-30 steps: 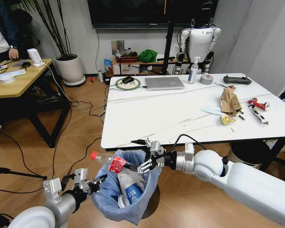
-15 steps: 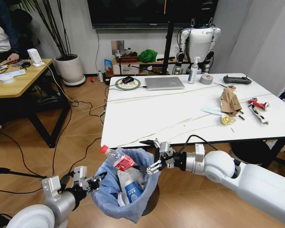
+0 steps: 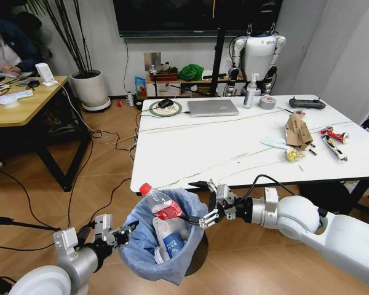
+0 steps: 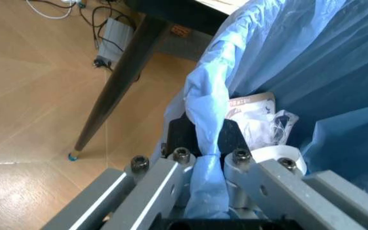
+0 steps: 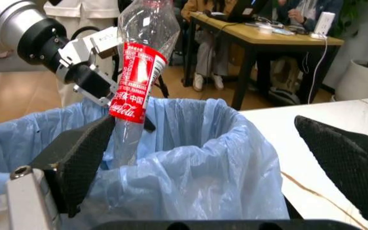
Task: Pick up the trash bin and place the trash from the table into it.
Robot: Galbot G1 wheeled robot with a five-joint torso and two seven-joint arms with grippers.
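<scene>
The left end effector [image 3: 118,235] clamps the trash bin [image 3: 166,246] by its bag rim, holding it just below the worktop [image 3: 234,147] edge; the right end effector [image 3: 210,206], jaws wide, hovers beside the bin's bottle [image 3: 163,206]

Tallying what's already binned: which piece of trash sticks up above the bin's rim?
The clear plastic bottle with the red cap and red label; it leans out over the trash bin, while the blue-white cup sits down inside.

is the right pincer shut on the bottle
No, the right pincer is open beside the trash bin; the plastic bottle leans against one of its fingers.
</scene>
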